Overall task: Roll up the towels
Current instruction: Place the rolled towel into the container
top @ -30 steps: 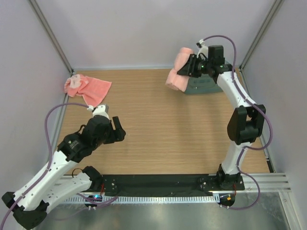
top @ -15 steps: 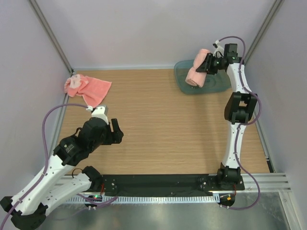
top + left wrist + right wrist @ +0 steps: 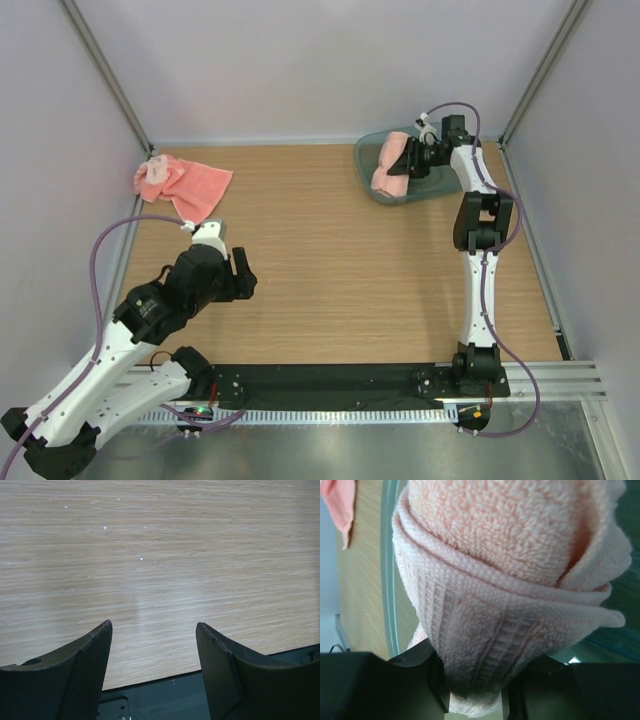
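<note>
Right gripper (image 3: 475, 700) is clamping the rolled towel (image 3: 510, 580) over the tub (image 3: 445, 185). Left gripper (image 3: 154, 630) is hanging open, empty. Second towel (image 3: 190, 185) is lying unrolled: about half done.

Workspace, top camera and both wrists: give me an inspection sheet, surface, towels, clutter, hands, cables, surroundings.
Surface: wooden table.
Job's things: rolled towel held over the tub; loose towel crumpled in the far left corner.
Clutter: a few white specks on the wood.
Hands: left hand open, empty; right hand shut on the rolled towel.
Cables: purple cables loop along both arms.
Surroundings: pale walls, metal posts.
</note>
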Motion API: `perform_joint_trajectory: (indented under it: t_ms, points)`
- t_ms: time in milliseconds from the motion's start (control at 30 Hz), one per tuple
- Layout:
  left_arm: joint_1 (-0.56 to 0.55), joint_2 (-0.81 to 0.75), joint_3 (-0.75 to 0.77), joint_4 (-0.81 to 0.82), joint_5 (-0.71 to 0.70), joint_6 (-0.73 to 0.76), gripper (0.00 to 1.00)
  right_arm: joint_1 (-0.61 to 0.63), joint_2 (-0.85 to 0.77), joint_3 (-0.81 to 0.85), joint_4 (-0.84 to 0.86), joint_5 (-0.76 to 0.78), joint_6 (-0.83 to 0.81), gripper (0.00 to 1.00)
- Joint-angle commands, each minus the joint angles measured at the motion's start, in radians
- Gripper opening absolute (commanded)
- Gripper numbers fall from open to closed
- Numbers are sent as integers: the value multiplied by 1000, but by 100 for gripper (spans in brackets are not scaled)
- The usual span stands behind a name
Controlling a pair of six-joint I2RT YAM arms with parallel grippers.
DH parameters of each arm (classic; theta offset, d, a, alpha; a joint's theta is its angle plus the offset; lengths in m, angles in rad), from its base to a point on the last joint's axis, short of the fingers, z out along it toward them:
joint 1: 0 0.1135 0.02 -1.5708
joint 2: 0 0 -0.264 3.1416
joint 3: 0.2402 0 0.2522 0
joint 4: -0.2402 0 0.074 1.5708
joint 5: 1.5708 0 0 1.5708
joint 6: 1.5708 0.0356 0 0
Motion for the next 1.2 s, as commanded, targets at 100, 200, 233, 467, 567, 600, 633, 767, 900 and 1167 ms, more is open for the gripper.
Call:
perform_joint_trajectory:
  t_ms: [100,200,233,467,567,600,633,767,900,1167]
  points:
    - [-2,-10,0,16,-29,16,68,28,42,36,71,-262,79,1]
    - [-2,-10,0,11,-34,13,68,28,46,-23,217,-282,186,1]
    - [-2,-10,0,11,-37,13,68,28,53,-29,245,-293,213,1]
    - [-2,-10,0,10,-46,9,68,31,78,-33,323,-258,309,51]
    - [-2,-13,1,7,-49,8,67,30,52,-33,264,-171,242,75]
    - [-2,-15,1,7,-49,8,68,26,44,-33,229,-156,216,78]
    - [-2,-16,1,8,-50,6,67,22,35,-33,214,-140,209,83]
    - [-2,-24,1,7,-52,5,67,5,-25,-42,153,-72,188,100]
    - [-2,-33,1,10,-52,5,66,-7,-80,-49,81,47,172,100]
    - [-2,-52,0,11,-55,5,65,-6,-166,-27,-42,248,166,100]
